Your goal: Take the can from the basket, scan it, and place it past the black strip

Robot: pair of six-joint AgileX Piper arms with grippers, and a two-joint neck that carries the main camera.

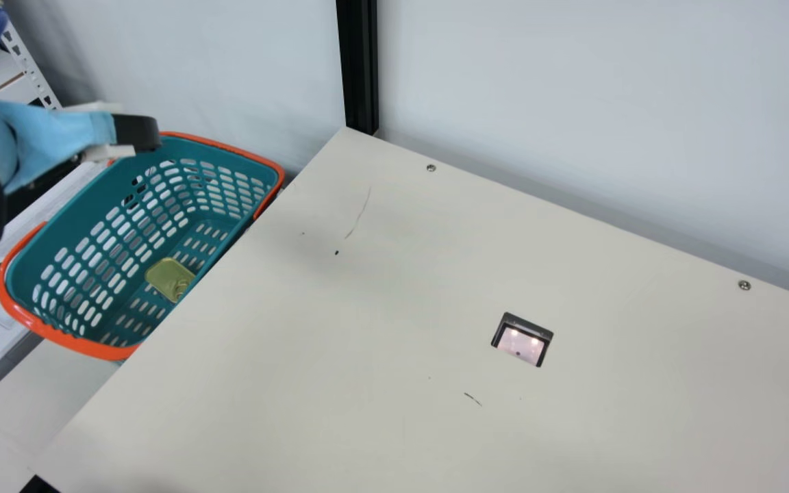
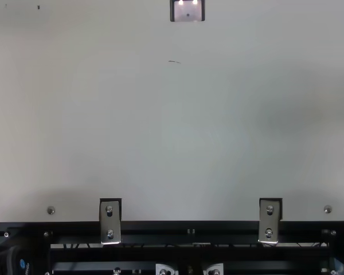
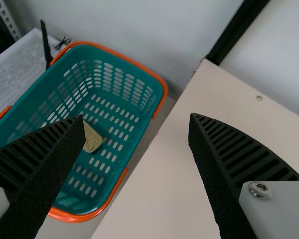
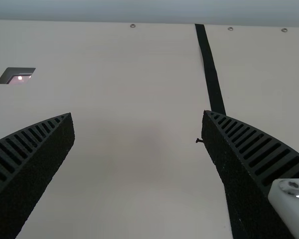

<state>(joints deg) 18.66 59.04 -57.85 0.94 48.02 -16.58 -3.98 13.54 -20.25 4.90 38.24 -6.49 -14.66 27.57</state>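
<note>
aloft, left pincer point(image 1: 137, 132), spread wide

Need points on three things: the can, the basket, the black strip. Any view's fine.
Can point(image 1: 167, 274): main view, on its visible olive-coloured surface.
Basket point(image 1: 120, 352): main view, on the near end of its orange rim.
Black strip point(image 4: 211, 74): right wrist view, on its stretch beyond the gripper.
</note>
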